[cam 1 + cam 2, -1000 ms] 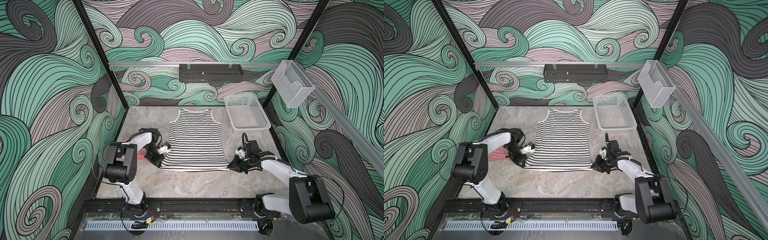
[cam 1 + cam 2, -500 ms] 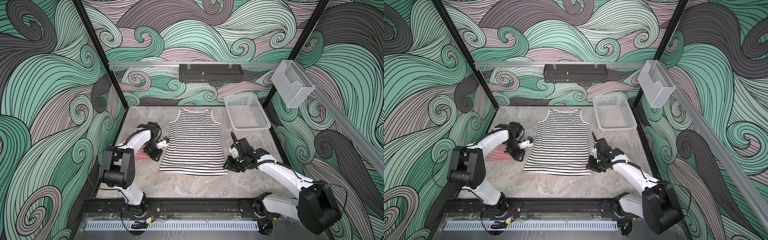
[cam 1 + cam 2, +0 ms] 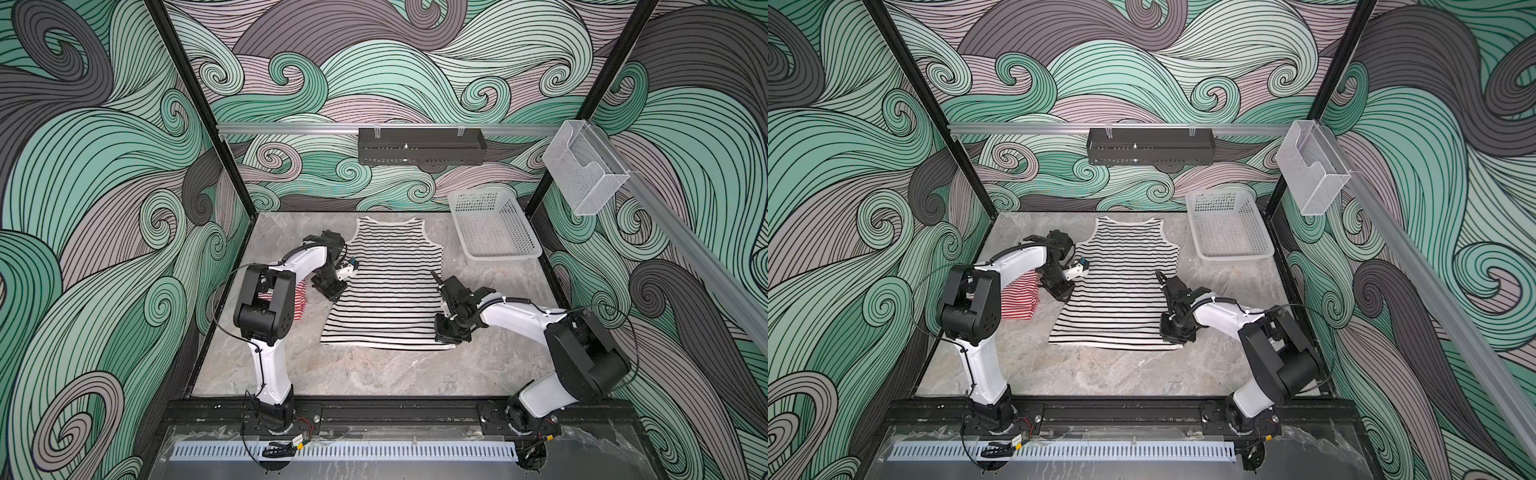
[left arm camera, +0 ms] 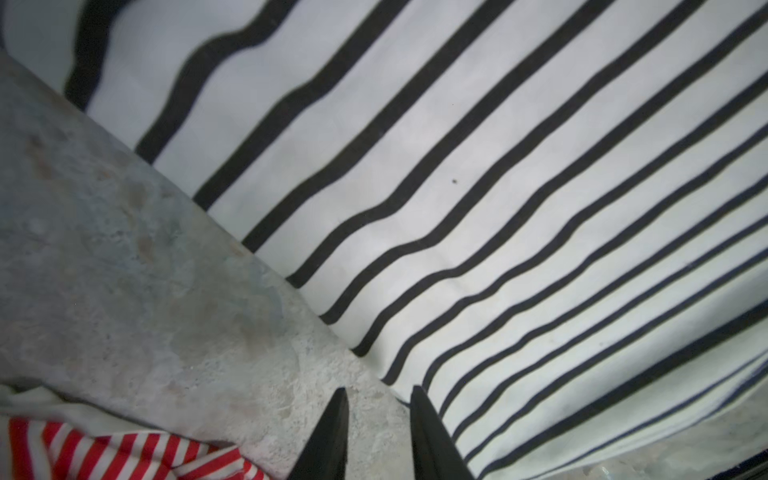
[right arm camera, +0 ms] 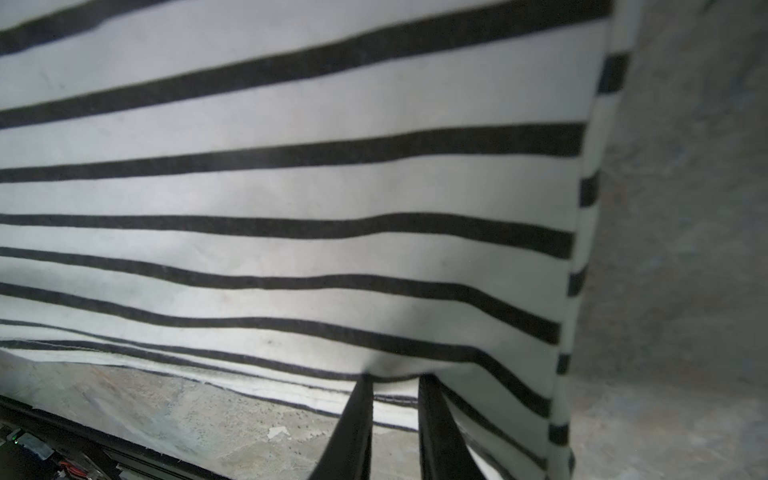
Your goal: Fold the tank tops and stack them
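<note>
table [image 3: 374,374]: grey marble top. I see both arms reaching in from the near rail, and both tops lie on it.
black-striped tank top [image 3: 390,282]: biggest item, spread flat mid-table in both top views [image 3: 1121,282]. Straps point to the back wall, hem to me. Not folded. The hem's right corner is puckered up. In the left wrist view [image 4: 498,208] its side edge runs diagonally across bare marble.
basket [image 3: 498,255]: white perforated plastic, back right corner of the table, near the top's right shoulder but apart from it. Seen in both top views [image 3: 1237,251].
red-striped tank top [image 3: 297,301]: folded into a small flat rectangle at the left edge of the table, half hidden behind my left arm's elbow, well apart from the black-striped one. Clearer in a top view [image 3: 1019,297]. A corner shows in the left wrist view [image 4: 104,453].
right gripper [image 3: 448,337]: down at the hem's right corner. In the wrist view [image 5: 392,378] the fingers stand a narrow gap apart with the hem gathered at the tips, so I read it as pinching the black-striped tank top.
left gripper [image 3: 333,295]: at the same top's left side edge, about mid-length. In the wrist view [image 4: 378,390] the fingers are slightly parted with bare marble between them, one tip right at the cloth edge, nothing held.
</note>
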